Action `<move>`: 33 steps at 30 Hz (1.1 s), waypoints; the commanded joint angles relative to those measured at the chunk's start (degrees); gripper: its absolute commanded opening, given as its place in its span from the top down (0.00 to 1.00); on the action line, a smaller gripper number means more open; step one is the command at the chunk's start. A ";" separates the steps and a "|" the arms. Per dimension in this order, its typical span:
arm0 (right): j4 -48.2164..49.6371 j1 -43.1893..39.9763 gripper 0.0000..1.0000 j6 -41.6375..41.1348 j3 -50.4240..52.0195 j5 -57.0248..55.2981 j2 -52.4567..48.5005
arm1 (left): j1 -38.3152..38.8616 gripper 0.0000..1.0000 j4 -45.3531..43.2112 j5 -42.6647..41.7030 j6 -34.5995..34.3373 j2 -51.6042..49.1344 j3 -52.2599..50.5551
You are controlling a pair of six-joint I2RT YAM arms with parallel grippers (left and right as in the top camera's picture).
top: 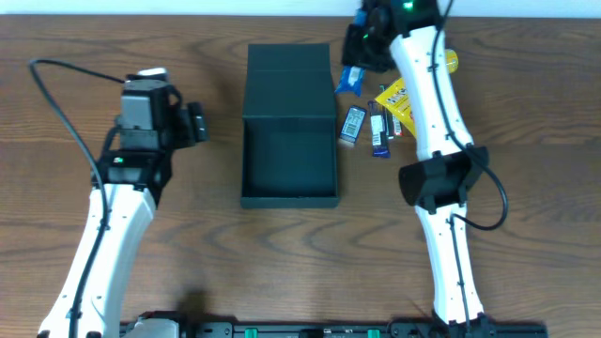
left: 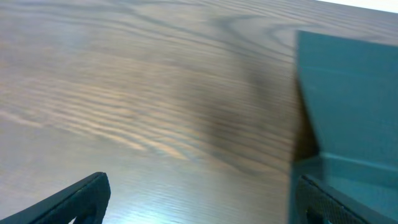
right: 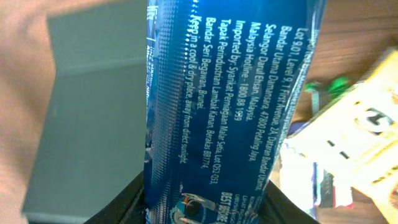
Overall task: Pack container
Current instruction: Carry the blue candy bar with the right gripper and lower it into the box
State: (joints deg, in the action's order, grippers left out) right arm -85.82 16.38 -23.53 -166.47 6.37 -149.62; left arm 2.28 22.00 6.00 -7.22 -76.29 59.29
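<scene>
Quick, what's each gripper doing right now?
Left gripper: open, holding nothing, beside the box.
Right gripper: fingers closed on a blue snack packet.

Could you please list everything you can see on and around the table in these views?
container: one, dark teal-black, table centre, open and empty, flap lid folded back on the far side.
blue packet: one, blue, lifted near the container's far right corner.
loose packets: several, exact count unclear, blue, yellow and grey, right of the container.
table: one, brown wood.
left gripper: one, black, open, left of the container.
right gripper: one, black, holding the blue packet.
</scene>
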 commanded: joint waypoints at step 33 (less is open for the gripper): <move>-11.50 17.03 0.99 67.52 -1.09 3.61 4.13 | -13.62 0.04 0.20 0.13 4.72 -0.02 1.42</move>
State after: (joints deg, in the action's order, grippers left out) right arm -97.19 33.04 40.77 -166.47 8.51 -148.77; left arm -11.05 22.22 6.00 -4.40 -76.29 59.27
